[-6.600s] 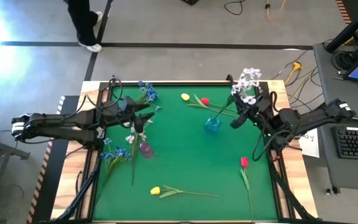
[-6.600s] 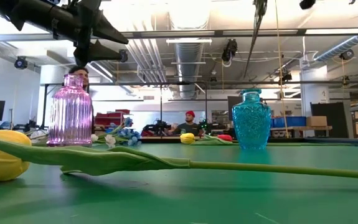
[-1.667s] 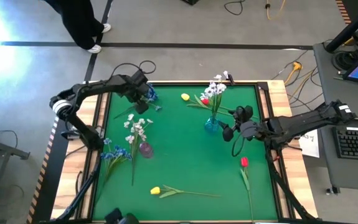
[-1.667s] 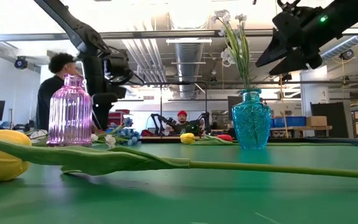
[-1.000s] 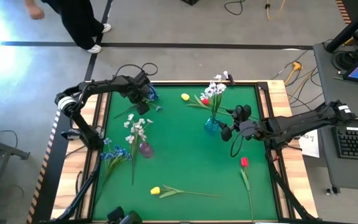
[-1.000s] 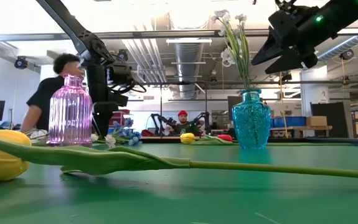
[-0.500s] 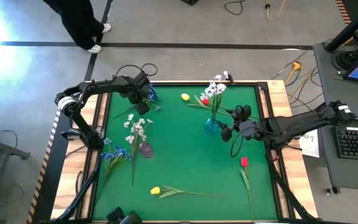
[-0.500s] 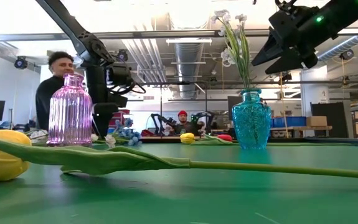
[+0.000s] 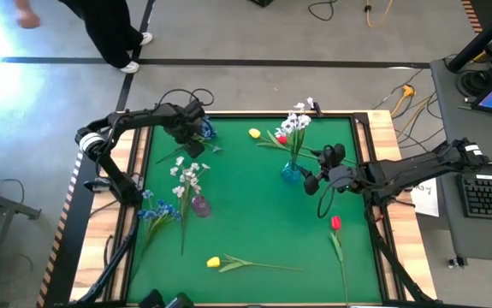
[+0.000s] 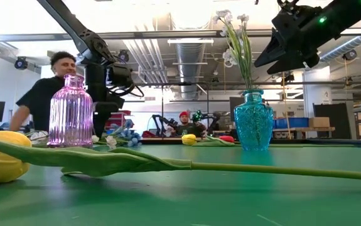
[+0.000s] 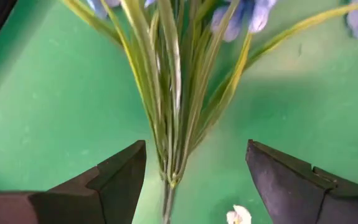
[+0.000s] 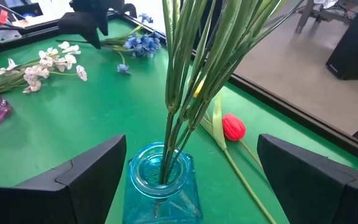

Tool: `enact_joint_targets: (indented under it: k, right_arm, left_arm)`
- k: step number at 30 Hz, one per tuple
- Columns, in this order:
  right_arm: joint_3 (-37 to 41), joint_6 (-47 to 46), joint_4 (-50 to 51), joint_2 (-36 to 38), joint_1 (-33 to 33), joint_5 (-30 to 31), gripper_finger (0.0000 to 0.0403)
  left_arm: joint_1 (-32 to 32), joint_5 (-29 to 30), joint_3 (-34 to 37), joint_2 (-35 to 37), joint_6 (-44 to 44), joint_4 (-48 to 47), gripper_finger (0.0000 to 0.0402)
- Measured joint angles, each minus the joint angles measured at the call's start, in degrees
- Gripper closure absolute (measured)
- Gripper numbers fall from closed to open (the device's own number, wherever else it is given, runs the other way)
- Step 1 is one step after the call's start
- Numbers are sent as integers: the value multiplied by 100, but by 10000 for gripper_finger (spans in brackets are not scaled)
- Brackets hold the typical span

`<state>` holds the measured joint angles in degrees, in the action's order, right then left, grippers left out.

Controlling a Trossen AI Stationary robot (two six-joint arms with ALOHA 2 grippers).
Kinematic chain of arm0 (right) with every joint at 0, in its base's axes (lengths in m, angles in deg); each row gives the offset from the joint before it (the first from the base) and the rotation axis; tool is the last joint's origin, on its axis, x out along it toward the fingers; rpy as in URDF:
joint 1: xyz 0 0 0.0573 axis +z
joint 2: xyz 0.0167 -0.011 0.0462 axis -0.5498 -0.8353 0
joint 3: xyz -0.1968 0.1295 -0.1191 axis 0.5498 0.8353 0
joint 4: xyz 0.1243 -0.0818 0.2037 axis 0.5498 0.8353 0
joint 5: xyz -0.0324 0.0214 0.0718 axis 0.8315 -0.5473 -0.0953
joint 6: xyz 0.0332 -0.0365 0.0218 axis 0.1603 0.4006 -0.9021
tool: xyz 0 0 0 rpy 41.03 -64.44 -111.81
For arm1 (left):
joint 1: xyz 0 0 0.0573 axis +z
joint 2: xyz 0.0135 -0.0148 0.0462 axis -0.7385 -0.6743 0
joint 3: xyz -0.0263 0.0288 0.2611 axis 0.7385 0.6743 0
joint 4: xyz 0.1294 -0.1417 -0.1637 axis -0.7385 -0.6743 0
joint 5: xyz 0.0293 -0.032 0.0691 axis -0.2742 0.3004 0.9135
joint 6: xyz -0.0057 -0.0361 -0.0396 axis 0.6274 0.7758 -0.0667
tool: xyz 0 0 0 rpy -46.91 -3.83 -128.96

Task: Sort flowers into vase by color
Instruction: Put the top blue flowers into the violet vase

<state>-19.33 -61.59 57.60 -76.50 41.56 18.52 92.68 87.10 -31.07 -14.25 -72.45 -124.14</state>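
A blue flower (image 11: 166,93) lies on the green mat at the far left (image 9: 204,130). My left gripper (image 11: 194,180) hangs open just above it, one finger on either side of the bunched stems, touching nothing. A turquoise vase (image 12: 160,186) stands right of centre (image 9: 292,172) with white flowers (image 9: 296,125) standing in its neck. My right gripper (image 9: 307,176) is open, just right of this vase and above it. A pink vase (image 9: 200,204) stands left of centre, and another white flower (image 9: 186,175) lies beside it.
A second blue flower (image 9: 156,212) lies at the mat's left edge. A yellow tulip (image 9: 214,262) lies near the front, a red tulip (image 9: 335,223) at the right, and a yellow bud (image 9: 254,133) and a red bud (image 9: 281,139) at the far side. A person (image 10: 42,100) stands behind the table.
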Motion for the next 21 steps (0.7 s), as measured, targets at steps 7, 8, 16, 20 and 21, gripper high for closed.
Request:
enact_joint_targets:
  k: [7, 8, 16, 20, 21]
  right_arm:
    - [0, -5, 0, 0, 0, 0, 49]
    - [0, -5, 0, 0, 0, -1, 49]
    - [2, -5, -13, 0, 0, -4, 48]
    - [2, -6, -11, 0, 0, -4, 48]
    - [2, -7, -9, 0, 0, -4, 48]
  left_arm:
    - [-4, 46, -1, 4, -17, -58, 134]
    - [-4, 55, 0, 7, -31, -58, 134]
    - [47, 52, 8, 17, -266, 109, 134]
    - [55, 14, 136, 16, -299, 433, 134]
    - [55, -3, 149, -1, -298, 445, 134]
